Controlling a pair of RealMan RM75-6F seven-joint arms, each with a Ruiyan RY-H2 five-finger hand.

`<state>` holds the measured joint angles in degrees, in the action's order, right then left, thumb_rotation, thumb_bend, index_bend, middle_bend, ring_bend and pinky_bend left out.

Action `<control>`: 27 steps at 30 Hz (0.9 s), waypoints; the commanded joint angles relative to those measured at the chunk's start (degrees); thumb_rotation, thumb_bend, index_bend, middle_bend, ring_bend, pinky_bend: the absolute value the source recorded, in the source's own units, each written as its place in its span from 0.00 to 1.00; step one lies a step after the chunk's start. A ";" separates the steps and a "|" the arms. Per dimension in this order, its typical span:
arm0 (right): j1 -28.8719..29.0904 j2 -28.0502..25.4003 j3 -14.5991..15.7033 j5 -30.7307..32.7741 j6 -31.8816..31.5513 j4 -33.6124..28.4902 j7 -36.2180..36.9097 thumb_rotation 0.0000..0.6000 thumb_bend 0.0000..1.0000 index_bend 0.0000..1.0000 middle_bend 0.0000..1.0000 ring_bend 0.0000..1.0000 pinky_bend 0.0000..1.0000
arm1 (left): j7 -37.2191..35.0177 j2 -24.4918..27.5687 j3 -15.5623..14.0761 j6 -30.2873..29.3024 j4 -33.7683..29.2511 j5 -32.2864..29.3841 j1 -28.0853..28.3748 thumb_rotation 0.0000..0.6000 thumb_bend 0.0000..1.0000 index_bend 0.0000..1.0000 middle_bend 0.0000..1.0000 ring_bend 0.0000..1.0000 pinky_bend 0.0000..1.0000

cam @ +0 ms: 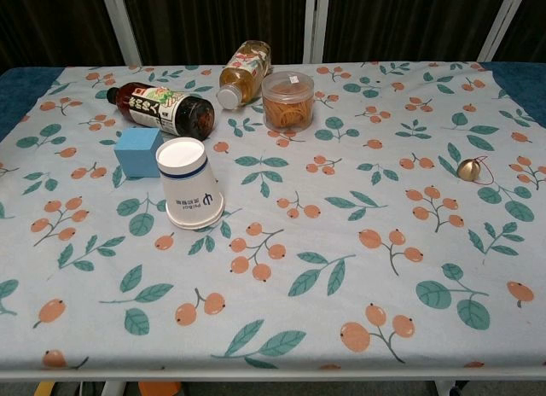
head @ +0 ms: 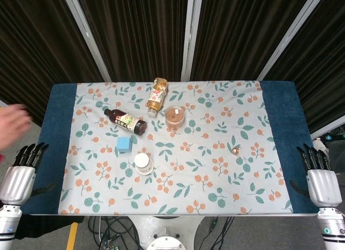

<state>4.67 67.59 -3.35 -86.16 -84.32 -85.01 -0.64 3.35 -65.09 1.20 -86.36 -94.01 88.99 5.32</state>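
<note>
The left hand (head: 21, 172) hangs off the near left corner of the table (head: 280, 91), fingers straight and slightly apart, holding nothing. The right hand (head: 319, 177) hangs the same way off the near right corner, also holding nothing. Both are well apart from everything on the patterned cloth (head: 215, 174).

On the left half of the table, an upturned paper cup (head: 144, 163) stands on its rim, with a blue block (head: 124, 144) just beyond it. Farther back a dark bottle (head: 125, 121) and a yellow bottle (head: 157, 96) lie on their sides, next to a round tub of rubber bands (head: 174, 116). A small brass bell (head: 235, 150) lies nearer the right hand. A blurred human hand (head: 12, 126) shows at the far left.
</note>
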 commanded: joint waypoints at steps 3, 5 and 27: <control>0.11 0.09 0.05 0.07 0.31 0.11 -0.09 1.00 0.10 0.00 0.00 0.00 0.00 | 0.00 0.06 -0.03 -0.09 -0.02 0.08 -0.04 1.00 0.00 0.04 0.05 0.00 0.05; 0.29 0.22 0.06 0.19 0.72 0.29 -0.26 1.00 0.10 0.00 0.00 0.00 0.00 | -0.12 0.05 0.00 -0.05 0.10 0.00 -0.05 1.00 0.00 0.04 0.05 0.00 0.05; 17.14 1.13 -4.72 4.54 22.22 0.48 -14.30 1.00 0.10 0.00 0.00 0.00 0.00 | -1.41 -0.64 -0.22 0.99 1.80 -0.12 0.37 1.00 0.00 0.04 0.05 0.00 0.05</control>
<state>19.79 68.05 -7.49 -82.57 -64.36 -84.42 -12.89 1.96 -65.72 0.99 -85.39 -92.23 88.89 5.70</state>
